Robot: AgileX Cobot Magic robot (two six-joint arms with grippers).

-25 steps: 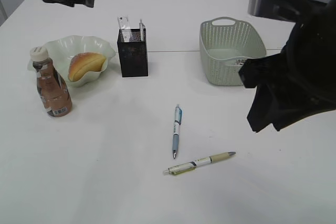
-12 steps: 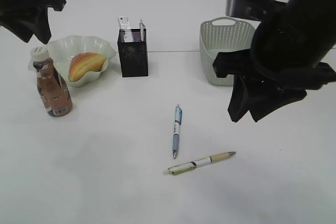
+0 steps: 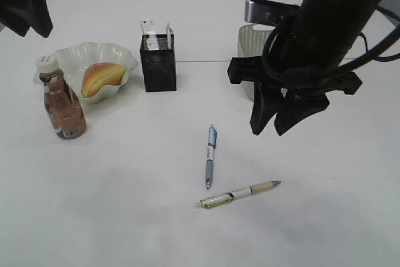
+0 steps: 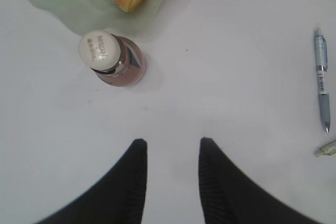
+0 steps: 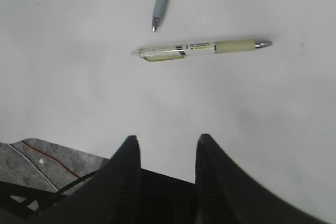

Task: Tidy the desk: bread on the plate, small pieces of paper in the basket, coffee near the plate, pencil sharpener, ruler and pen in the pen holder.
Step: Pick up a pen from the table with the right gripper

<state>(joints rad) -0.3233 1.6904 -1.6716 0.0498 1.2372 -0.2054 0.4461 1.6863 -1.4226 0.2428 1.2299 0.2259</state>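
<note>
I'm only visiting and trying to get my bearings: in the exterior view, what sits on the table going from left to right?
Coffee bottle → plate holding the bread → black pen holder → blue pen → green pen, which begins just under the blue pen's tip → basket, mostly hidden behind the right arm.

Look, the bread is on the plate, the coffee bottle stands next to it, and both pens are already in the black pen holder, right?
Not quite. The bread is on the plate and the coffee bottle stands beside it, but both pens, the blue one and the green one, lie on the table, not in the pen holder. The exterior view shows this.
</note>
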